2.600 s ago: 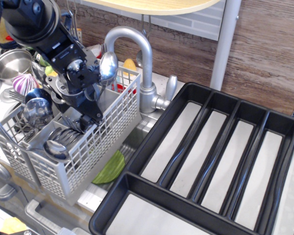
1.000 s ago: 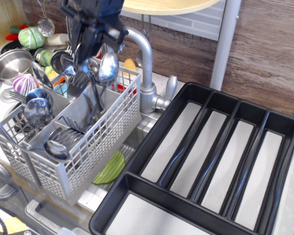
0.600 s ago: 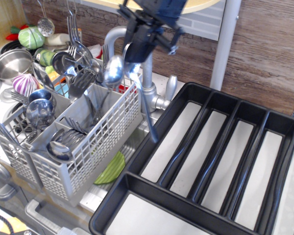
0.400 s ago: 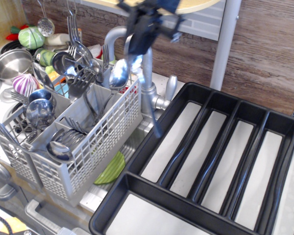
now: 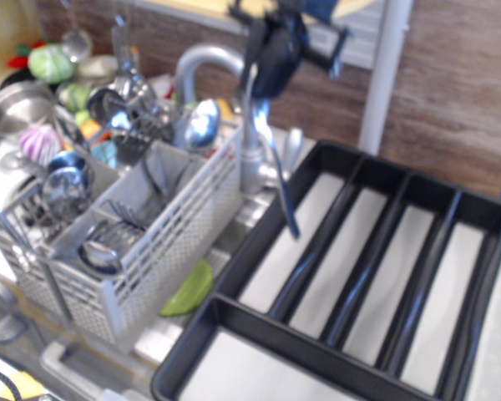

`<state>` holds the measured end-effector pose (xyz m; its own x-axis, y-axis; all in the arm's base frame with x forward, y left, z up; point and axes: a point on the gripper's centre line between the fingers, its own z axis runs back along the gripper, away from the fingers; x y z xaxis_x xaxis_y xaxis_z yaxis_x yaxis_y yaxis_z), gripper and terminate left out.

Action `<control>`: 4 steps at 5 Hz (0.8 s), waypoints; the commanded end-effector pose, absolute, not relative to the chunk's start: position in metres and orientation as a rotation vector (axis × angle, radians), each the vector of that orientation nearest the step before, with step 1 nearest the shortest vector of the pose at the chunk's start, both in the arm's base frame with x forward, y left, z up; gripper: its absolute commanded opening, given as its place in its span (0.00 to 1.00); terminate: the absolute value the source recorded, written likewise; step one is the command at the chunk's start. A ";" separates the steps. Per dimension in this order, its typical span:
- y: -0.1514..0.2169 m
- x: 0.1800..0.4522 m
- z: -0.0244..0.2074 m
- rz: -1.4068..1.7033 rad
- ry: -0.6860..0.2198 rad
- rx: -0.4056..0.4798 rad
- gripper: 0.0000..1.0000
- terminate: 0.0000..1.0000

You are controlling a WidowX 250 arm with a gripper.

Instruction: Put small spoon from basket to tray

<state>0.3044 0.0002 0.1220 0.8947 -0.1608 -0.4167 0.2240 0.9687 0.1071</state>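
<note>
Hand clenched on small spoon — bowl up, handle hanging over tray left edge — blurred frame.

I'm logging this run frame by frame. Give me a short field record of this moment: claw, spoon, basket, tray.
claw: at top centre, shut on the small spoon
small spoon: hanging bowl up, handle pointing down over the tray's left edge, clear of the basket
basket: at left, holding other spoons and forks
tray: at right, its visible compartments bare
image: blurred, so the claw's fingers are hard to make out
</note>
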 end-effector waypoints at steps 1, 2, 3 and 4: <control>0.008 0.299 0.102 -0.127 0.316 0.232 0.00 0.00; 0.015 0.296 0.085 -0.096 0.294 0.239 0.00 0.00; 0.017 0.290 0.072 -0.089 0.264 0.244 0.00 0.00; 0.017 0.296 0.055 -0.072 0.212 0.223 0.00 0.00</control>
